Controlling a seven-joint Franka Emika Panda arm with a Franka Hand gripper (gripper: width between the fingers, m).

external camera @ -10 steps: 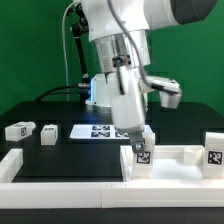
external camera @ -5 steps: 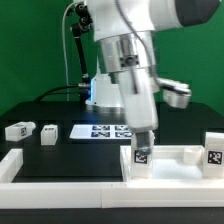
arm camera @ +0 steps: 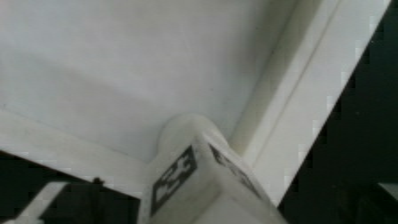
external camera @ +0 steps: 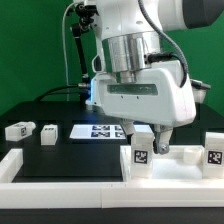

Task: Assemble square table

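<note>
The square table top (external camera: 176, 157) lies at the exterior view's right with its rim up. One tagged white leg (external camera: 140, 154) stands upright in its near corner and another (external camera: 213, 150) at its right corner. My gripper (external camera: 152, 140) is down at the top of the near leg, with the wrist turned broadside to the camera. In the wrist view that leg (arm camera: 199, 180) sits between my dark fingers (arm camera: 54, 205), above the white top (arm camera: 125, 70), and the jaws are open around it. Two loose legs (external camera: 18, 129) (external camera: 47, 133) lie at the left.
The marker board (external camera: 98, 130) lies behind the table top. A long white L-shaped wall piece (external camera: 60, 172) runs along the front, and its short arm runs back at the left.
The wrist has turned about the near leg, so the hand's broad side now faces the camera. The gripper has stayed at that leg. The table top and loose legs have not moved.
</note>
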